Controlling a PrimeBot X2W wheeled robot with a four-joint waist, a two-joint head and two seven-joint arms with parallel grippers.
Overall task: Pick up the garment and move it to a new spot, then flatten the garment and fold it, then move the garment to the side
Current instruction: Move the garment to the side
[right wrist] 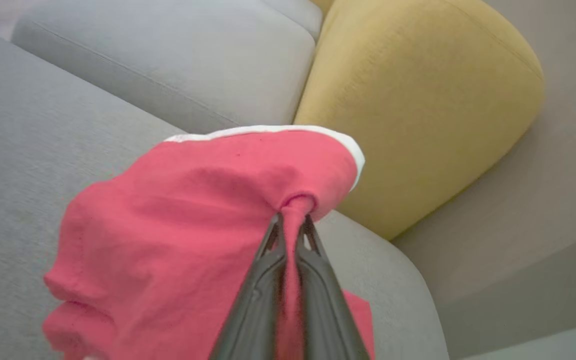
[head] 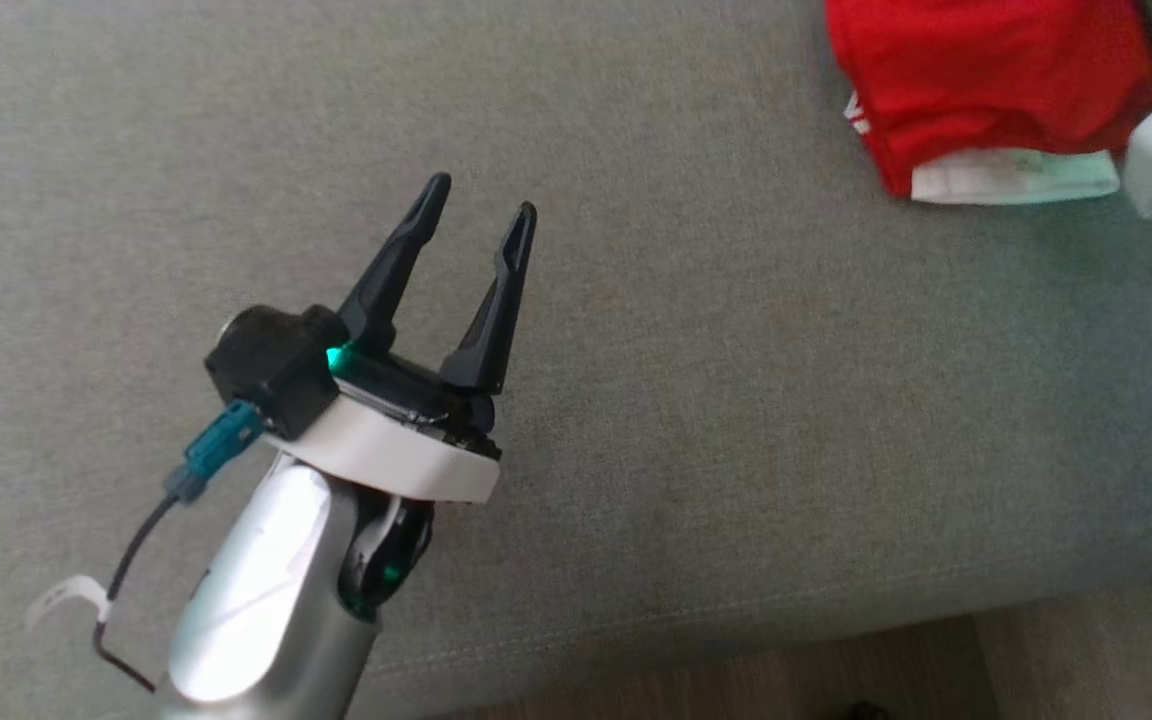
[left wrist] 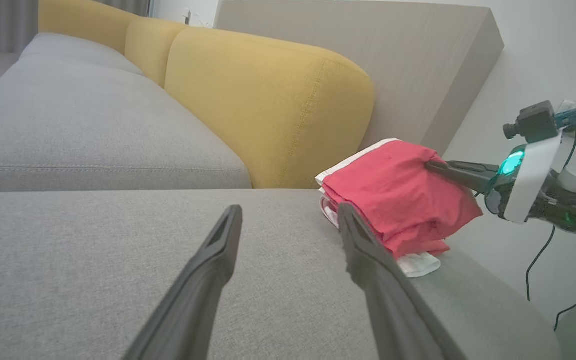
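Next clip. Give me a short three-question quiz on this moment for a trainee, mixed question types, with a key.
1. True or false: the left pincer holds the red garment.
2. Multiple choice: the right pincer is A) open above the garment, B) shut on a pinch of the garment, C) open beside it.
3. Short answer: what colour is the back cushion behind the garment?
Key: 1 false, it stands open and empty; 2 B; 3 yellow.

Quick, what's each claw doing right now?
Left claw: open, empty, over the grey sofa seat.
Right claw: shut, pinching the red garment.
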